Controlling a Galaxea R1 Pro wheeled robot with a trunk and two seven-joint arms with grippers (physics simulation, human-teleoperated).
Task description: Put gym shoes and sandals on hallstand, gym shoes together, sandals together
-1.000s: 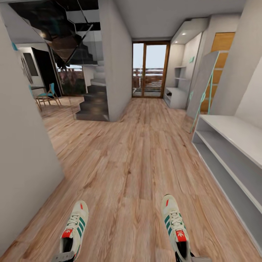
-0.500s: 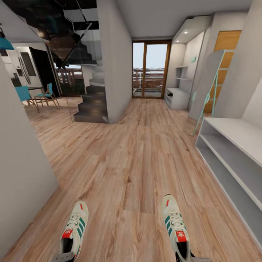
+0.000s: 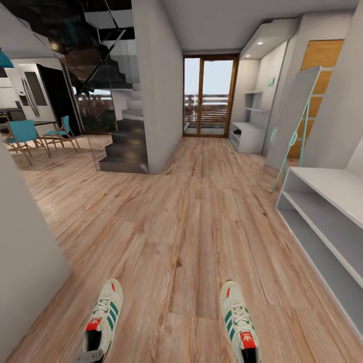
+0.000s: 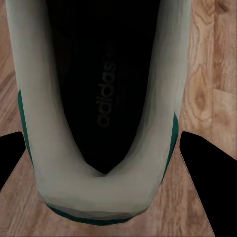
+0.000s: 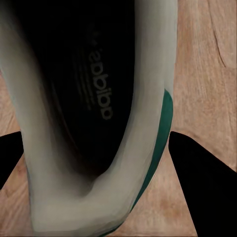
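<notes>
Left gripper (image 4: 106, 153) gripping left shoe (image 3: 102, 318), right gripper (image 5: 98, 158) gripping right shoe (image 3: 238, 318), heels between fingers, heading for rack (image 3: 322, 222).

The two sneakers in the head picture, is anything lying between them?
No. In the head view, only bare wood floor lies between the left sneaker and the right sneaker.

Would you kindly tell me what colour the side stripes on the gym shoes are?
Green, on cream-white uppers; clearest in the head view, on the left gym shoe and the right gym shoe.

Black, seemingly wedge-shaped fingers (image 4: 202, 182), grey hand (image 3: 86, 358)
</notes>
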